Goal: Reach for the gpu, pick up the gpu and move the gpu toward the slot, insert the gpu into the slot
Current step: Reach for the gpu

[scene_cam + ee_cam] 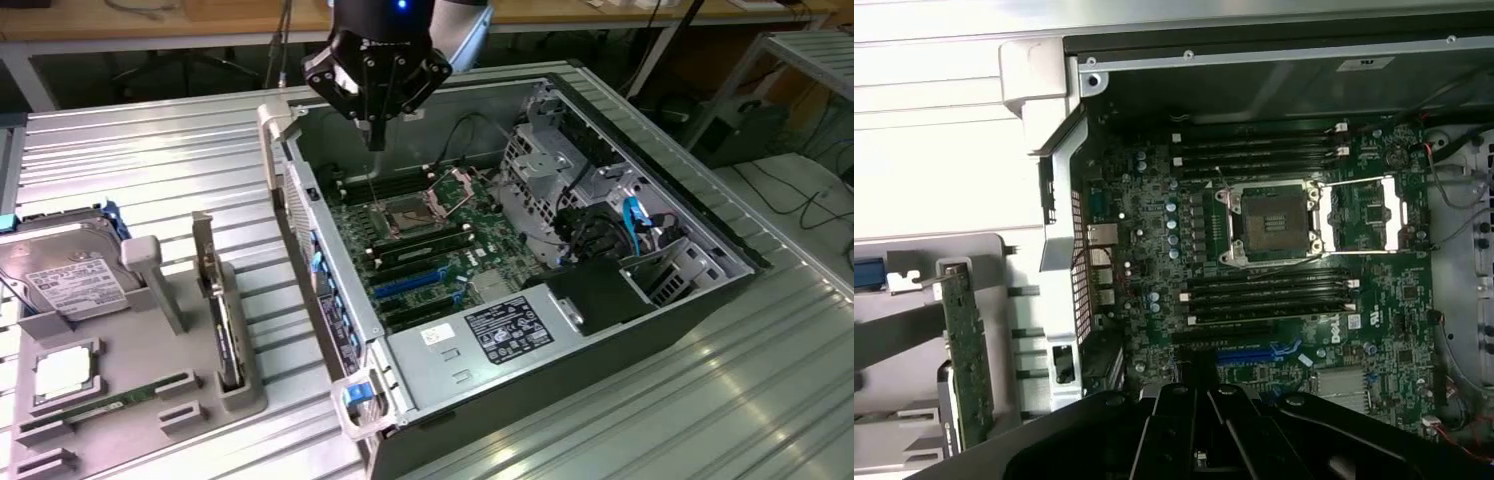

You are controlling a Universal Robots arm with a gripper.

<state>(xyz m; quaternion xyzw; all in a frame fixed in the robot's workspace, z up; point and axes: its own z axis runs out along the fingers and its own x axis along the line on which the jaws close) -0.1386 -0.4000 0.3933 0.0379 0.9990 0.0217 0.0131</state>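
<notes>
Gpu (222,325) (966,350): thin circuit card with a silver bracket at one end. It stands on edge in a slot of the grey holder (254,385), outside the computer case (667,165) and beside its wall at the exterior view's left. Nothing grips or touches it.

Gripper (378,140) (1199,400): black, pointing down, hanging over the far end of the open case above the motherboard (414,250). The fingers are drawn together to a single narrow tip with nothing between them. It is well apart from the gpu.

Blue slot (407,285) (1254,352): a long connector on the motherboard, lying among black slots, on the near side of the processor socket in the exterior view. No card sits in it. In the wrist view the gripper's fingertips only look close to it; they hang well above the board.

Processor socket (404,212) (1272,222): a square metal frame near the middle of the board, with rows of black memory slots on both sides.

Hard drive (67,280): a silver box with a white label, propped in the same holder, at the exterior view's left of the gpu.

Processor chip (60,372): a square silver plate, lying flat in the holder in front of the drive.

Memory stick (107,408): slim and green, set on edge near the holder's front edge.

Table (134,150): ridged bright metal, bearing both the holder and the case.
</notes>
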